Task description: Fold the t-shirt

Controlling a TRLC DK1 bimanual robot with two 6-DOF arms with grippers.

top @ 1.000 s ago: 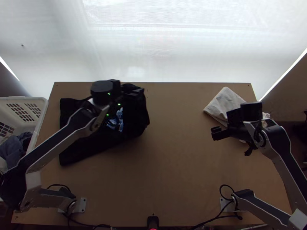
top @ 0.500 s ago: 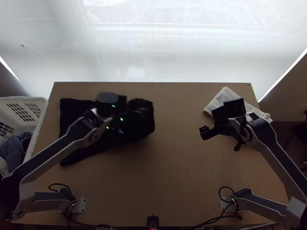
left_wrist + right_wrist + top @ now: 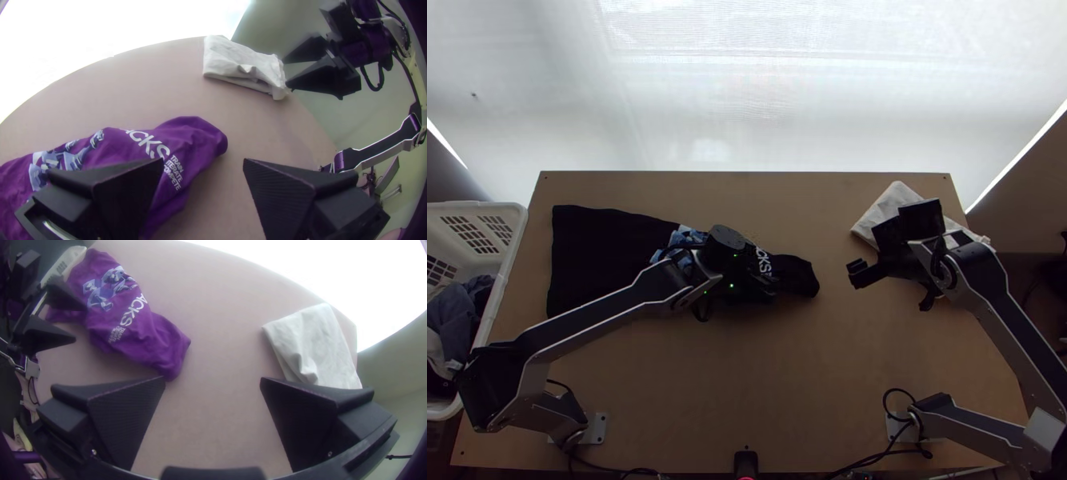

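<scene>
T-shirt (image 3: 599, 248) lies on the bench (image 3: 787, 384), broad part fairly flat, narrow end bunched, printed side up around the middle. Not a finished fold. My read: it's laid lengthwise so both grippers can get at the bunched end, which needs straightening before any fold line holds.

Left gripper (image 3: 203, 162): wide, nothing between the fingers, over the t-shirt's printed part. Likely placed there to pick a layer or tug the bunch out.

Right gripper (image 3: 212, 380): also wide and empty, off the t-shirt's bunched end, apart from it. Looks like a ready position for taking that end. Risk: pinching several layers at once in the bunch.

White cloth (image 3: 895, 210): folded in layers, a bit rumpled, well apart from the t-shirt past its bunched end. Probably put there to leave working room.

Laundry basket (image 3: 513, 228): beside the bench, off the t-shirt's broad end, probably as the supply. Garments (image 3: 459, 308) are heaped inside.

Counts: t-shirt 1, white cloth 1, laundry basket 1, grippers 2, two fingers each. Basket contents are dark and overlapping; maybe two or more pieces, can't confirm.
</scene>
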